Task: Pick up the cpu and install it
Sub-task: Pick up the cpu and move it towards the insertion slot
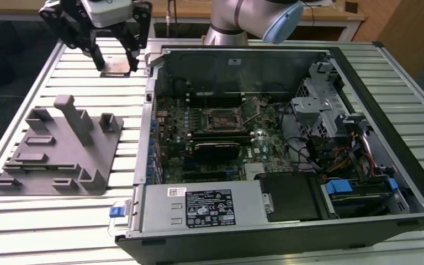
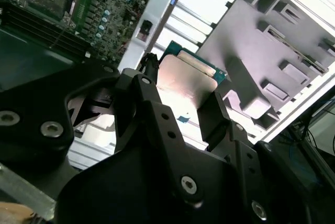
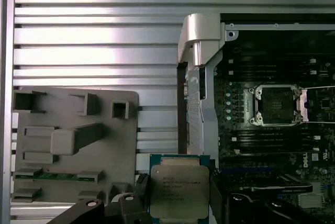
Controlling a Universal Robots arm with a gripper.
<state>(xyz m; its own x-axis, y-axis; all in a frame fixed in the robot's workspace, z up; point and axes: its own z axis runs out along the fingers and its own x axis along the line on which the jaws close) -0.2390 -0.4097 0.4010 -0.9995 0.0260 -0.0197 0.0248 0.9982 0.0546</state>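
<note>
The cpu [image 1: 116, 68] is a small flat square chip with a silvery top plate. It hangs above the slatted table, off the far corner of the open computer case on the exterior view's left. My gripper [image 1: 116, 65] is shut on it, one black finger on each side. In the first wrist view the cpu [image 3: 179, 187] shows its metal top and green rim between the fingers [image 3: 141, 188]. The second wrist view shows the cpu [image 2: 186, 77] from beside the fingers [image 2: 213, 110]. The motherboard's open socket [image 1: 223, 117] [image 3: 276, 103] lies inside the case, apart from the chip.
A grey plastic fixture block [image 1: 57, 149] [image 3: 68, 140] with upright posts sits on the table at the exterior view's left. The case [image 1: 147, 110] has a raised metal wall. Inside are a power supply [image 1: 205, 207], drive cage [image 1: 326, 105] and cables [image 1: 344, 160].
</note>
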